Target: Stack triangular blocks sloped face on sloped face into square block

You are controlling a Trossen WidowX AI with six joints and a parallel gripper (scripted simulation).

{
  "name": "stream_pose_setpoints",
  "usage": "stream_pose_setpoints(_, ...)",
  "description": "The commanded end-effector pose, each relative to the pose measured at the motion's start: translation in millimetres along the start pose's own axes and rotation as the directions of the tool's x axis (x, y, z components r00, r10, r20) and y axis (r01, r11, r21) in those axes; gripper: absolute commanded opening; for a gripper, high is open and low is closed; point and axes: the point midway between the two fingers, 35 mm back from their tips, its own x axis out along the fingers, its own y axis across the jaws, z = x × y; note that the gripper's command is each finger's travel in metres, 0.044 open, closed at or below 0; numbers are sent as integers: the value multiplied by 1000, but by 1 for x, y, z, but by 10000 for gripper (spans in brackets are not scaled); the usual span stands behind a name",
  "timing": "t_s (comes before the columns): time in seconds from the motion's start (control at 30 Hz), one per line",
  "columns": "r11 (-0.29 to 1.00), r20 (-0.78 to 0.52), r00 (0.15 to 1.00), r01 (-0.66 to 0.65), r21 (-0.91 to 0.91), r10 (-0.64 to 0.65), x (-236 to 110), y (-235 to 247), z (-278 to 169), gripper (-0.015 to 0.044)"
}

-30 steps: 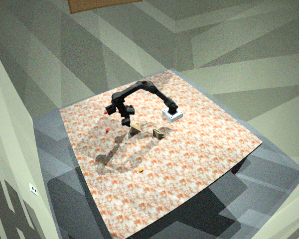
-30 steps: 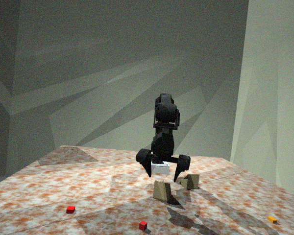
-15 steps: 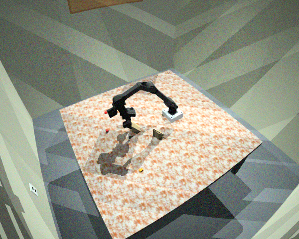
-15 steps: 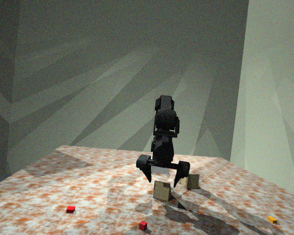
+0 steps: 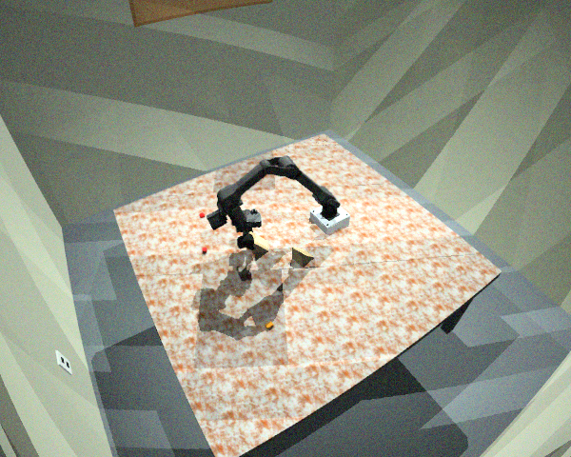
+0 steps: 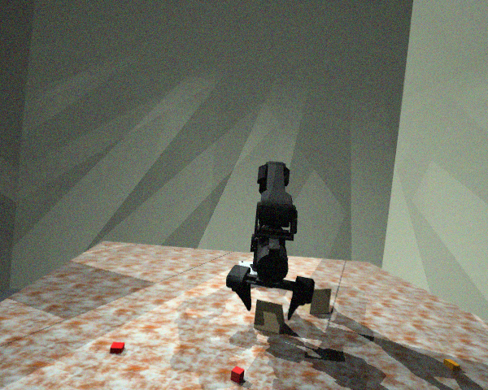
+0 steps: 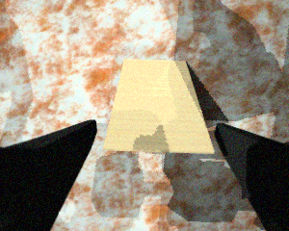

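Note:
One triangular block stands on the table, its pale sloped face filling the middle of the wrist view. The second triangular block stands apart, nearer the arm's base. It is outside the wrist view. My gripper is open wide and points down over the first block. Its fingertips are low, one to each side of that block, with a narrower gap at the right in the wrist view. Nothing is held. Contact with the block cannot be made out. In the top view the hand hides part of this block.
Two small red cubes lie on the side of the table away from the base. A small orange block lies farther off. The white arm base stands behind the blocks.

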Motion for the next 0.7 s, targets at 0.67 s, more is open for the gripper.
stream_pose_setpoints(0.67,1000,26,1000,-2,7,2,32,1,6,387)
